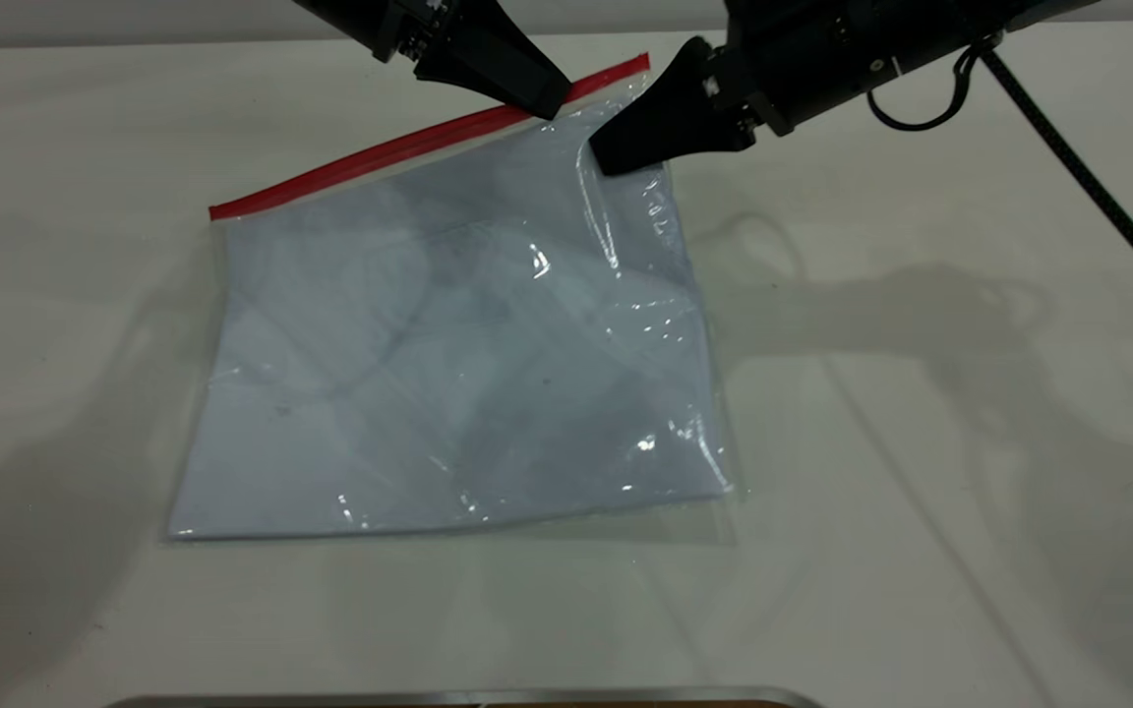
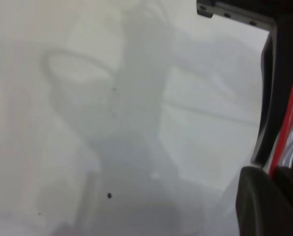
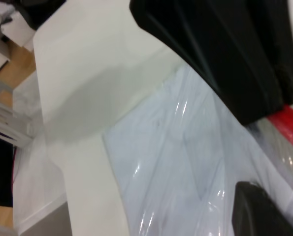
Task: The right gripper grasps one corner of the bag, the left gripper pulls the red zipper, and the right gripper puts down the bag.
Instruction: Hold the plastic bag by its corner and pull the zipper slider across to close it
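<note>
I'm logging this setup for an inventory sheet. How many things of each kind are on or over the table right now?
Grippers: 2, the left gripper at the red zipper, the right gripper at the bag's far right corner.
Bags: 1, the bag, lying on the table.
Total: 3.

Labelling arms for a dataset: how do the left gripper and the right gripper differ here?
The left gripper tips onto the red zipper; the right gripper sits on the bag near its far right corner. The right gripper trails a black cable loop; the left gripper shows none. Both have tapered black wedge jaws.
</note>
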Robot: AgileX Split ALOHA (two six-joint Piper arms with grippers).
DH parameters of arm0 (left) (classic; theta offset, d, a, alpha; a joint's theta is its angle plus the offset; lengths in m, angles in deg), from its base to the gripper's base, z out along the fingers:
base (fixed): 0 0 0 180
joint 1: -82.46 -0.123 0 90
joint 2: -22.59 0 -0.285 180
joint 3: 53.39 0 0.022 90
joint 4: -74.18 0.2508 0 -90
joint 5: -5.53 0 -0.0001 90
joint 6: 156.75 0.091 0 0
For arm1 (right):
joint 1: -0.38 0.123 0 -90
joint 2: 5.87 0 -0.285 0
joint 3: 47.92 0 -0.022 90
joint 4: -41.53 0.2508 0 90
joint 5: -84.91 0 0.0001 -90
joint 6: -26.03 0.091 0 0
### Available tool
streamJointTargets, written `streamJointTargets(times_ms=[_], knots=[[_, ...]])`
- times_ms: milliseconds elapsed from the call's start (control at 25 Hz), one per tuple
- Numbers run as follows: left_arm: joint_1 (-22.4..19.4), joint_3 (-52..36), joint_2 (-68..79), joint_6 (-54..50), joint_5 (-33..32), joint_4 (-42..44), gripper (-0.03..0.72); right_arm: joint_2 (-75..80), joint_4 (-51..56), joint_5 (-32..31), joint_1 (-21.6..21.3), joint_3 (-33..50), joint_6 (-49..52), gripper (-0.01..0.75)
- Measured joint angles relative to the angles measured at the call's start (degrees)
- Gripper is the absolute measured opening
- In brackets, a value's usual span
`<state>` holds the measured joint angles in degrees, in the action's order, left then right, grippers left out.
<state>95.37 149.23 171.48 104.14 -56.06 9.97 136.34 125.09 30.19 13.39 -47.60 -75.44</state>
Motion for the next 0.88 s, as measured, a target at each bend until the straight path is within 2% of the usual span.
streamJointTargets(times_ms=[480, 680, 880], knots=[[-4.5, 0.4, 0.0, -0.1, 0.1, 3.3, 0.054, 0.0, 2.8, -4.3, -5.3, 0.0, -1.5, 0.033], [-8.8, 0.4, 0.0, -2.6, 0.1, 7.6, 0.058, 0.0, 2.9, -4.4, -7.7, 0.0, -1.7, 0.033], [-13.1, 0.4, 0.0, -6.9, -0.1, 12.0, 0.063, 0.0, 4.2, -3.3, -7.9, 0.0, -2.4, 0.033]])
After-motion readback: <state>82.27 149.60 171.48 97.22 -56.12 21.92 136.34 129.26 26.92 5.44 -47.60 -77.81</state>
